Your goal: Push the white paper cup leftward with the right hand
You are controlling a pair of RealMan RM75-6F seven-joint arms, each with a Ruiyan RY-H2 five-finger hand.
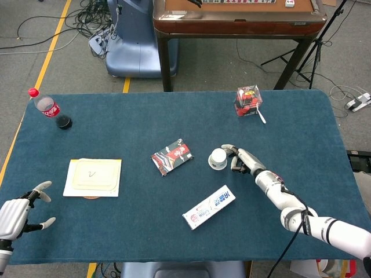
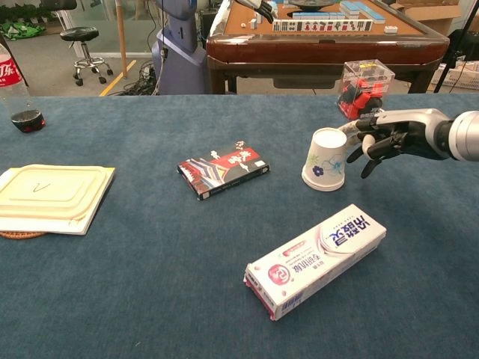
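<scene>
The white paper cup [image 1: 218,158] [image 2: 325,159] with a small flower print stands upside down on the blue table, right of centre. My right hand [image 1: 242,160] [image 2: 385,137] sits just right of it, fingers partly curled, fingertips touching the cup's right side; it holds nothing. My left hand [image 1: 17,214] hovers open at the table's front left corner, far from the cup, and shows only in the head view.
A card pack [image 1: 172,156] [image 2: 223,169] lies left of the cup. A toothpaste box [image 1: 209,207] [image 2: 316,259] lies in front of it. A clear box with red contents [image 1: 247,99] [image 2: 364,88] stands behind. A cream lid [image 1: 93,177] and a cola bottle [image 1: 45,104] are far left.
</scene>
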